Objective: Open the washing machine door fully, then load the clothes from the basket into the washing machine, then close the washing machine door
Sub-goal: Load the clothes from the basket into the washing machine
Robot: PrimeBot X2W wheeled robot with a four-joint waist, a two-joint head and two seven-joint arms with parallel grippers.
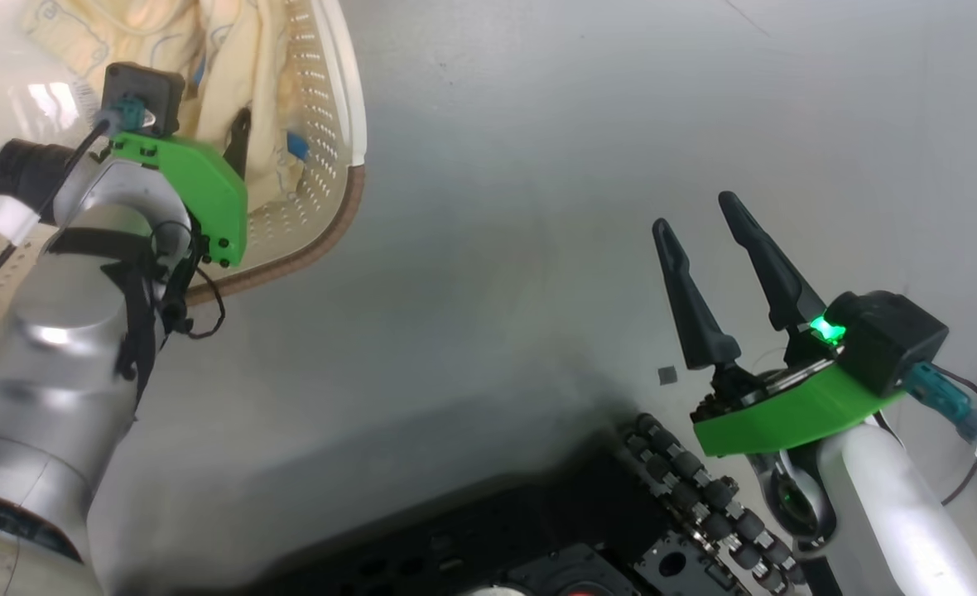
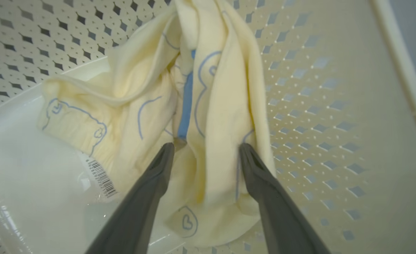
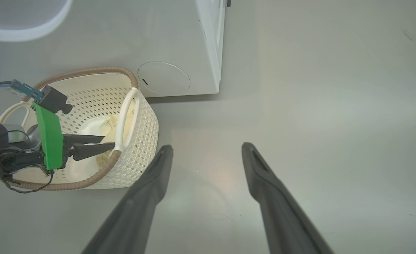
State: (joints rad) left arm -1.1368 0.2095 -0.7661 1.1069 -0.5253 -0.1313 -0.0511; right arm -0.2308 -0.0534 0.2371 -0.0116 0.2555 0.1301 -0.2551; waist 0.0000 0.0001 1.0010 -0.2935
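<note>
Loading step, early by my judgement. Left end effector (image 2: 207,146) is down inside the basket (image 2: 317,106), fingers spread wide either side of a fold of the clothes (image 2: 130,106), nothing clamped yet. Cream fabric with blue line prints is bunched toward the basket wall at 12 o'clock in the left wrist view. Right end effector (image 3: 207,148) is open too, empty, hovering over bare floor (image 3: 335,141). In the right wrist view the basket sits at 9 o'clock, with the washing machine (image 3: 179,35) just beyond it at 12 o'clock. Washing machine door: cannot tell if it is open. The clothes are in the basket, so loading is not done. Left to do, as I judge it: close on the fabric, lift, carry it into the machine, repeat for anything remaining, shut the door.
</note>
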